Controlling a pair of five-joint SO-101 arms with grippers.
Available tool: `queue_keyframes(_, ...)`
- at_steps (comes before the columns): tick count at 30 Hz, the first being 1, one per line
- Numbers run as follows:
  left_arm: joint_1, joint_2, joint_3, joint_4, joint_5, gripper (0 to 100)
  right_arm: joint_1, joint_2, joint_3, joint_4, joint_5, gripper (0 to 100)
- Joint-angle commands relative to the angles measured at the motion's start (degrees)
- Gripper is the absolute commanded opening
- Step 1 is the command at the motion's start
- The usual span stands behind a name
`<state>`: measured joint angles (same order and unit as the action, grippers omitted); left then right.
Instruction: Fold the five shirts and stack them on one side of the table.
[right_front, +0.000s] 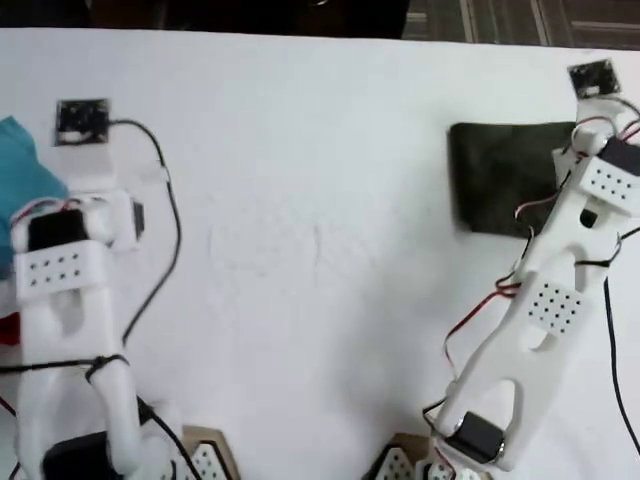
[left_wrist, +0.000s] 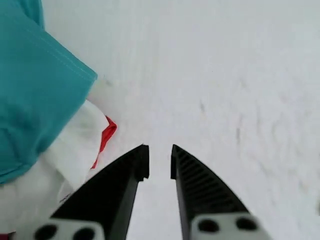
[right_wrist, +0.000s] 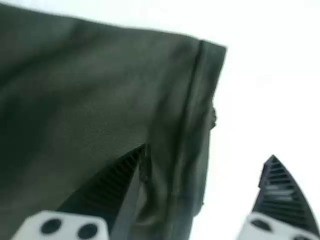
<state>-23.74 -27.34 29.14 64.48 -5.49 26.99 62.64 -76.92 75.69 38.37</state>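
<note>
The left gripper (left_wrist: 159, 155) hangs over the white cloth-covered table (right_front: 320, 200), its two black ribbed fingers parted by a narrow gap with nothing between them. Just beside it lies a heap of unfolded clothes: a teal cotton shirt (left_wrist: 35, 85) on top of a white garment with a red edge (left_wrist: 75, 145).

The right gripper (right_wrist: 207, 155) is spread wide and holds nothing. One finger is over the folded dark green shirt (right_wrist: 90, 90), the other over bare table past its hem. That shirt lies flat at the far right side of the table, well apart from the heap
</note>
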Motion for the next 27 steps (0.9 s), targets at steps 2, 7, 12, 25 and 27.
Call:
queue_keyframes(2, -6.86, -2.29, -8.75, 5.45, -2.46, 12, -0.04, -9.71, -2.64, 4.79, 0.09, 30.6)
queue_keyframes(7, -17.85, -1.76, -10.24, 5.63, -11.25, 12, -0.84, -15.16, -2.64, 11.03, 0.09, 30.7)
queue_keyframes(12, -24.44, 0.62, -10.59, 3.52, -18.02, 16, -3.12, -19.82, -2.64, 19.65, 0.09, 30.7)
queue_keyframes(25, -34.73, 29.54, -25.98, -1.58, -22.42, 22, -7.43, -36.7, 4.22, 25.71, -0.53, 30.7)
queue_keyframes(27, -35.6, 33.32, -30.37, 0.79, -22.59, 22, -7.43, -41.36, 9.05, 25.71, -0.53, 30.7)
